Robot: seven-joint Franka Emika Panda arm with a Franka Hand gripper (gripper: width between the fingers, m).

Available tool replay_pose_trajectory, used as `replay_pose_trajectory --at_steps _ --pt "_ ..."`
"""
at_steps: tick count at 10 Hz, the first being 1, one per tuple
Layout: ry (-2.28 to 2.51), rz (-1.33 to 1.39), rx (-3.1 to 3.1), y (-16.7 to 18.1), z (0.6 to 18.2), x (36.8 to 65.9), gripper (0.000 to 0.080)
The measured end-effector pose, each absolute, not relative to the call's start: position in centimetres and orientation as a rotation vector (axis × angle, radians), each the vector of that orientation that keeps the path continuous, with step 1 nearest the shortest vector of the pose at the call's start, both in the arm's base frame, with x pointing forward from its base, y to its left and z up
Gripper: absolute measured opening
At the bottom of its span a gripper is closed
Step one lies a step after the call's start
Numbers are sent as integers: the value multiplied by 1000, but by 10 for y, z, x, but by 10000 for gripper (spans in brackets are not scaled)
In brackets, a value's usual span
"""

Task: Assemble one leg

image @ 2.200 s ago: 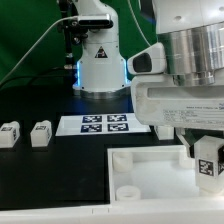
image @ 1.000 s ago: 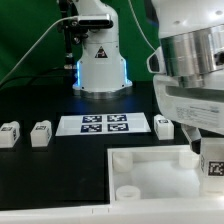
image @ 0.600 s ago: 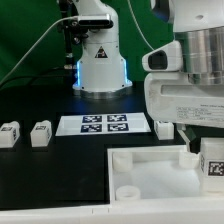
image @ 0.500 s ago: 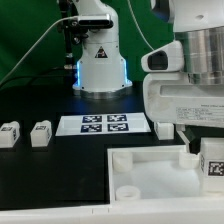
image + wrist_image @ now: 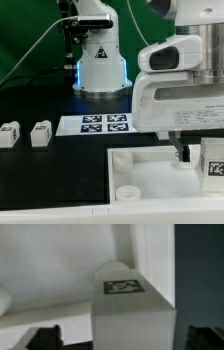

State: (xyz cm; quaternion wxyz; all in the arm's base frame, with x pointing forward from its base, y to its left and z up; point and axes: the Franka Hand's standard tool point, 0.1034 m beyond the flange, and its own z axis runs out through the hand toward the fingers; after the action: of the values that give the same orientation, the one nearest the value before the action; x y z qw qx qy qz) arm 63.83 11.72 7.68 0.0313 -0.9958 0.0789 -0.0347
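One leg point(image 5: 212, 165), a small white block with a square tag, stands upright at the corner of the large white square piece point(image 5: 150, 172) on the exterior view's right. My gripper point(image 5: 203, 152) hangs over it. In the wrist view the leg point(image 5: 130, 308) sits between the two dark fingertips point(image 5: 45, 338), with a gap on each side, so my gripper point(image 5: 125, 340) is open around it. Two more legs point(image 5: 10, 135) point(image 5: 41, 133) lie on the black table at the exterior view's left.
The marker board point(image 5: 100, 124) lies flat behind the white square piece. A round socket point(image 5: 128, 190) shows at the piece's near corner. The arm's base point(image 5: 100, 60) stands at the back, before a green backdrop.
The gripper has turned about its upright axis over the leg and now faces squarely. The leg has stayed at the corner of the white piece.
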Motion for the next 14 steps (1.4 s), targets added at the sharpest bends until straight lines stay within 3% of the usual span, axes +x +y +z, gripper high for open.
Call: replay_pose_trajectory --at_steps 1,2,3,10,13,14 --pt "317 -104 -3058 118 77 638 411" --pt "475 -97 -3030 119 77 638 411" --pt "603 -88 -3008 116 76 638 296" --pt "1862 -8 -2326 107 73 630 297" --pt "2027 7 -2125 107 72 627 297" --pt "2004 5 -2147 107 72 627 412"
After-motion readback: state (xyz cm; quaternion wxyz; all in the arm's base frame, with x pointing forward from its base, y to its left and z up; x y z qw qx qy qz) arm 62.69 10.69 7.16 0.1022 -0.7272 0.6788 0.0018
